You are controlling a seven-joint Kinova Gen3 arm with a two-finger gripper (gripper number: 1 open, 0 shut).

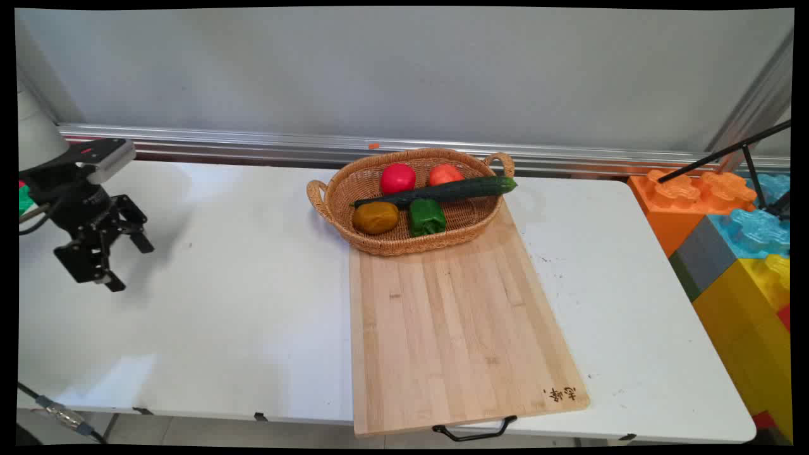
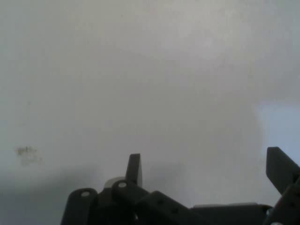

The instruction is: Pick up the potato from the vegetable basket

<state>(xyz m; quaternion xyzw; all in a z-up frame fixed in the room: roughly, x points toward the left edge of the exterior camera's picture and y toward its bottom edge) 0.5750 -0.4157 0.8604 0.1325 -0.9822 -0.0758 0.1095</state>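
White tabletop (image 1: 221, 328) filled the scene, a wooden cutting board (image 1: 455, 328) lying at its near edge with small burnt-in characters, unreadable, at its near right corner. At the left, well apart from the board, the black gripper (image 1: 126, 262) hovered over bare table, fingers (image 2: 134, 169) spread wide and holding nothing. Farther back, a wicker basket (image 1: 328, 202) overlapped the board's far end, containing a cucumber (image 1: 442, 191), green pepper (image 1: 427, 217), brown potato (image 1: 375, 217) and two tomatoes (image 1: 397, 178).

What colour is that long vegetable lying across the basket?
The cucumber is dark green, lying across the wicker basket. It shows best in the main view.
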